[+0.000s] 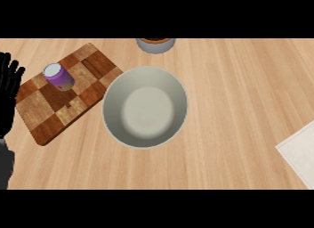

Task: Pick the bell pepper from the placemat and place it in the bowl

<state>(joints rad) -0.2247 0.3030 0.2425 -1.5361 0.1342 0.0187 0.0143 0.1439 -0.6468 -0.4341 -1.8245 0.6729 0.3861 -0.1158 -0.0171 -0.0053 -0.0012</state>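
- A corner of the pale placemat point(305, 149) is seen at the near right edge; no bell pepper is visible on it.
- A dark shape at the lower right corner cannot be identified.
- The left hand point(3, 95) is held open at the left edge, fingers straight.
- The grey bowl point(145, 107) sits mid-surface, beside a checkered board point(47, 111) carrying a purple can point(58, 76).
- A small grey pot point(155, 44) is seen farthest.

Wooden counter point(238, 89), bowl point(145, 107), checkered cutting board point(54, 111), white placemat point(307, 149), pot point(155, 44) at far edge
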